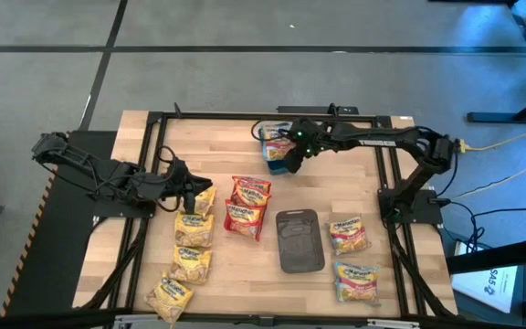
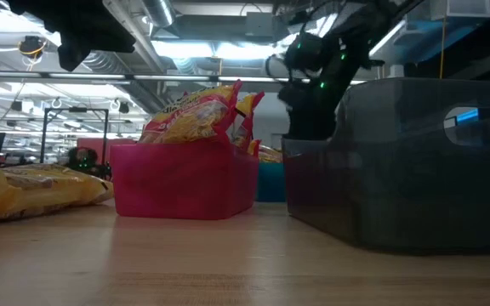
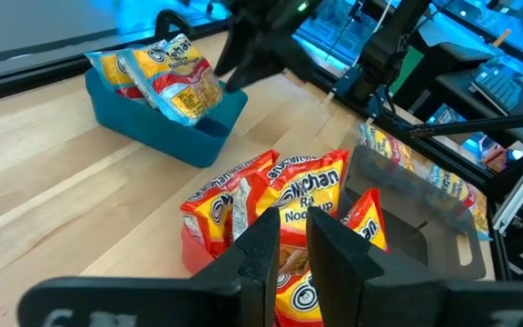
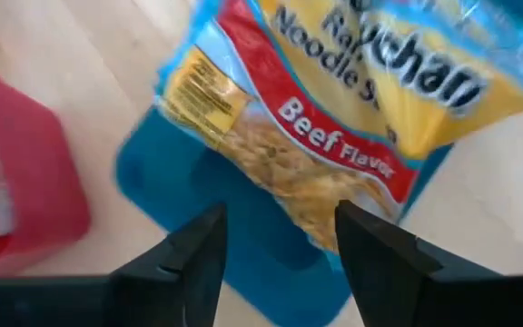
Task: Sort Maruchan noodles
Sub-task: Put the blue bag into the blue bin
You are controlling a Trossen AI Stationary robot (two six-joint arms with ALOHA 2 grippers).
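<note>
Wooden surface [image 1: 226,283]: red packets [image 1: 247,206] in pink tray, beef packets [image 3: 166,77] in teal tray [image 3: 166,136]; yellow packets [image 1: 190,251], two others unsorted. Right gripper [image 1: 292,164] jaws spread over teal tray; left gripper [image 1: 188,203] jaws: nearly closed.

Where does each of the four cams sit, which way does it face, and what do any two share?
High: overhead, straight down on the wooden table; both arms show, left gripper over yellow packets, right gripper over the blue tray.
Low: table height, level across; pink tray of packets, grey tray, an arm above.
Left wrist: past its own fingers, toward the pink tray's red packets and blue tray.
Right wrist: down past its open fingers on a beef packet in the blue tray.
Shared: left wrist and high both show the blue tray.
</note>
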